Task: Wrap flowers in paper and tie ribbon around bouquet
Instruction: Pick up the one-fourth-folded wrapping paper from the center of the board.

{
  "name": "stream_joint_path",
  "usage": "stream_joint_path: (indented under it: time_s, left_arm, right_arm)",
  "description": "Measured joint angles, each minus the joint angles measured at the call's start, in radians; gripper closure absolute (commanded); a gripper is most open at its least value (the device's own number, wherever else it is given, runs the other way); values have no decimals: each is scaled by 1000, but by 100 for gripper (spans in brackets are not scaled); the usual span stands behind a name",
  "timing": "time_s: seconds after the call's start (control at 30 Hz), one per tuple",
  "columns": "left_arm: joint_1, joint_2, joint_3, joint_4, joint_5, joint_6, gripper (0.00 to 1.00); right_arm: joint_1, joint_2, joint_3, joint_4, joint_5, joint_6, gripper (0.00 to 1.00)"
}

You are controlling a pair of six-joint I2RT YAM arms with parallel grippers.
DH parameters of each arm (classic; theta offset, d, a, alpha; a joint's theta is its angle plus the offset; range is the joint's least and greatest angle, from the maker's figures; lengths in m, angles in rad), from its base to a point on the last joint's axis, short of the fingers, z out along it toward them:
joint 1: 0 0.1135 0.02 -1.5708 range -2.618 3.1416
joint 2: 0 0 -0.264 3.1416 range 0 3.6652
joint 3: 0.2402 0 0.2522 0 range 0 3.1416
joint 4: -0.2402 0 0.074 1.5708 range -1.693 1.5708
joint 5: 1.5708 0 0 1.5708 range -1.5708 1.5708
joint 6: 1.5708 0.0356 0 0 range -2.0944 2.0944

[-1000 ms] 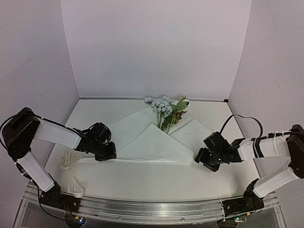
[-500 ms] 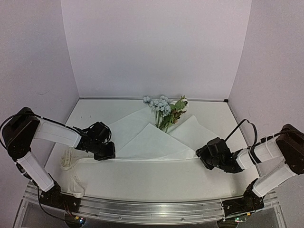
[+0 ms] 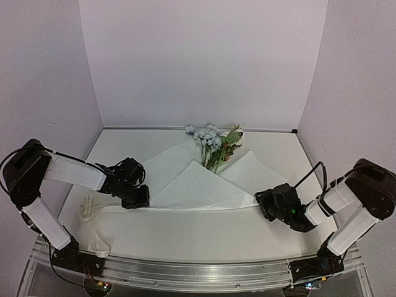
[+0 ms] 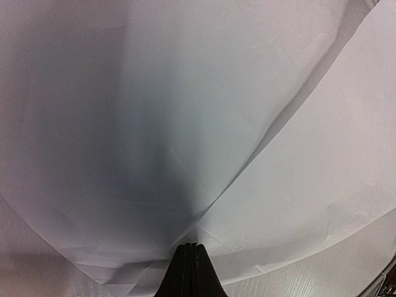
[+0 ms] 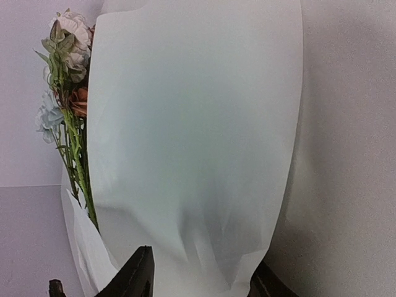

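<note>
The left gripper (image 4: 191,263) had its fingers pressed fully together on the near left edge of the paper (image 3: 198,185). The right gripper (image 5: 201,272) had its fingers (image 5: 139,275) standing apart, with the near right corner of a folded flap between them. I could not tell whether they pressed on it.

The paper lay spread on the table (image 3: 124,145), its corners folded in toward the middle. The flowers (image 3: 213,141) lay on it with the blooms past the far edge and the stems mostly in plain view, only their lower ends at the fold.

The risks, as I judge them:
- The sheet looked thin, so a pull from both sides could tear it.
- The right corner could slip out if those fingers closed badly.
- Moving the flap could roll the stems out of place.
- The ribbon (image 3: 90,209) lay just beside the left gripper (partly at the paper's edge) and could be dragged.

Count: one paper, one bunch of flowers, one ribbon, two grippers.
</note>
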Motion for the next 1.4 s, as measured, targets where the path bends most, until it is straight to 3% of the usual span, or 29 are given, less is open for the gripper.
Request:
stream_joint_path:
  time_s: [0.23,0.37,0.5,0.83,1.03,1.2,1.4]
  left_arm:
    - [0,0,4,-9,1,0,100]
    - [0,0,4,-10,1,0,100]
    - [0,0,4,-11,1,0,100]
    - [0,0,5,-11,2,0,99]
    - [-3,0,9,-16,17,19,88]
    - [-24,-4,47,-58,28,49,82]
    - [-78,-21,144,-88,61,90,75]
  right_arm:
    - [21,35,-54,146,12,74,49]
    - [42,11,-79,162,31,76,41]
    - [56,0,-83,159,44,59,40]
    - [78,16,-86,150,55,34,71]
    - [84,18,-97,132,56,12,91]
    - [84,18,-98,110,56,-21,100]
    - [84,10,-98,94,55,-56,100]
